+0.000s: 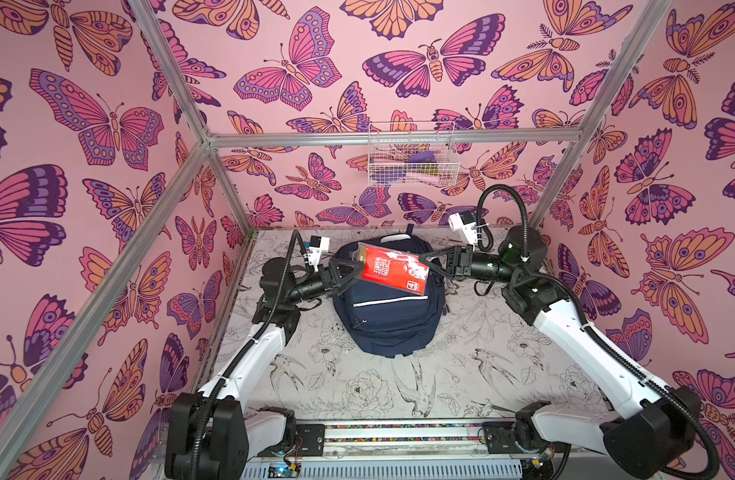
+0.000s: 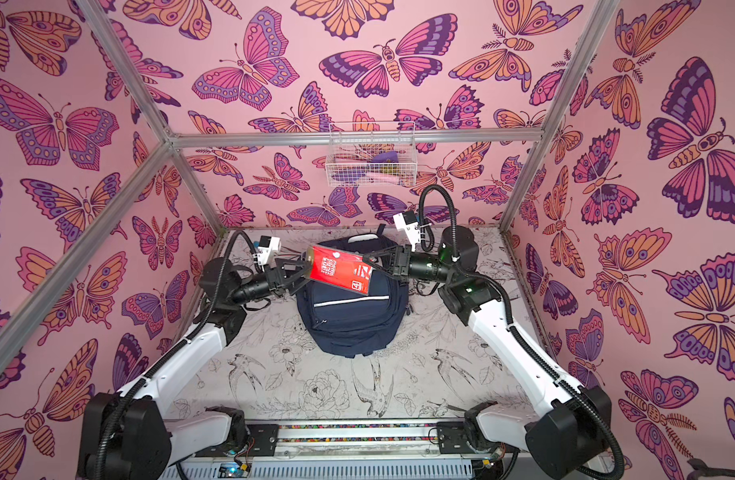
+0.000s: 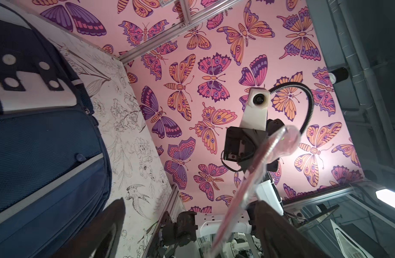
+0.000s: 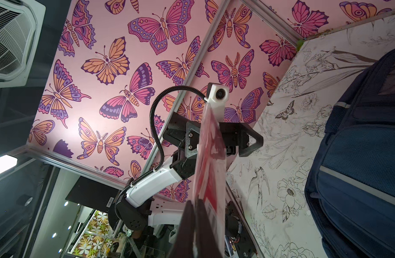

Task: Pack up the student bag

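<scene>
On the left, my left gripper (image 1: 359, 271) has its jaws spread wide. In the left wrist view its fingers (image 3: 113, 225) stand well apart, with the flat red packet (image 3: 247, 178) passing between them close to one finger. I cannot tell whether that finger touches it.

In both top views the red packet (image 1: 392, 270), in a clear sleeve with white print, hangs tilted in the air, stretched between the two grippers above the far half of the bag.

The student bag (image 1: 388, 324) lies flat on the flower-and-bird printed table (image 1: 357, 386), about mid-width and toward the far edge. Its top loop points at the far wall and a white stripe runs across its front. The left wrist view shows its white patch (image 3: 24, 73) with dark straps.

A white wire basket (image 1: 374, 166) hangs on the far wall beyond the bag, holding purple and pink items I cannot identify.

On the right, my right gripper (image 1: 421, 261) is pinching the packet's right edge. In the right wrist view its fingers (image 4: 192, 230) are pressed together on that edge.
</scene>
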`<action>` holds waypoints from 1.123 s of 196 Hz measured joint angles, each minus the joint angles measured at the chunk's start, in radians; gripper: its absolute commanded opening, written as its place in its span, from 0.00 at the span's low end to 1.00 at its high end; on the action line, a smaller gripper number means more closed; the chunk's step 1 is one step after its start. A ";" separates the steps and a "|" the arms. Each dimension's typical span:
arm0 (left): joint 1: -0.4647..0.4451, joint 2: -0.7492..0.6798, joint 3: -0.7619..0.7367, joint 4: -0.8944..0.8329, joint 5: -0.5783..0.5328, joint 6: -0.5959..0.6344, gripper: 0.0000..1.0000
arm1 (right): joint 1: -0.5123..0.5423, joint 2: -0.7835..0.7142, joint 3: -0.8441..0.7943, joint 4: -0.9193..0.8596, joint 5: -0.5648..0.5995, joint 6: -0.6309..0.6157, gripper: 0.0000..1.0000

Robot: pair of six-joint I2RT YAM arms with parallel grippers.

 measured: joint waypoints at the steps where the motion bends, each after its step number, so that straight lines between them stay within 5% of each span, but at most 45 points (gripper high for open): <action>1: 0.000 0.000 0.000 0.003 0.000 -0.003 0.88 | 0.000 0.000 -0.001 0.001 0.000 0.001 0.00; 85: -0.048 0.034 -0.047 0.382 0.047 -0.265 0.11 | 0.000 0.000 -0.045 0.105 -0.026 0.092 0.00; 107: -0.053 0.038 -0.048 0.451 0.044 -0.294 0.00 | -0.011 0.007 -0.060 0.100 -0.023 0.097 0.00; 131: -0.053 0.034 -0.050 0.474 0.041 -0.304 0.00 | -0.018 0.020 -0.070 0.090 -0.017 0.093 0.01; 137: -0.053 0.034 -0.052 0.477 0.039 -0.304 0.00 | -0.019 0.022 -0.070 0.090 -0.017 0.093 0.09; 152: -0.058 0.034 -0.065 0.488 0.021 -0.303 0.00 | -0.018 0.024 -0.070 0.084 -0.017 0.093 0.51; 165: -0.068 0.032 -0.089 0.488 -0.008 -0.300 0.00 | -0.011 0.025 -0.070 0.072 -0.011 0.085 0.65; 189: -0.079 0.018 -0.151 0.491 -0.089 -0.299 0.00 | -0.005 0.025 -0.070 0.065 0.012 0.075 0.67; 220: -0.087 0.000 -0.185 0.502 -0.193 -0.298 0.00 | 0.017 0.026 -0.096 0.081 0.040 0.079 0.58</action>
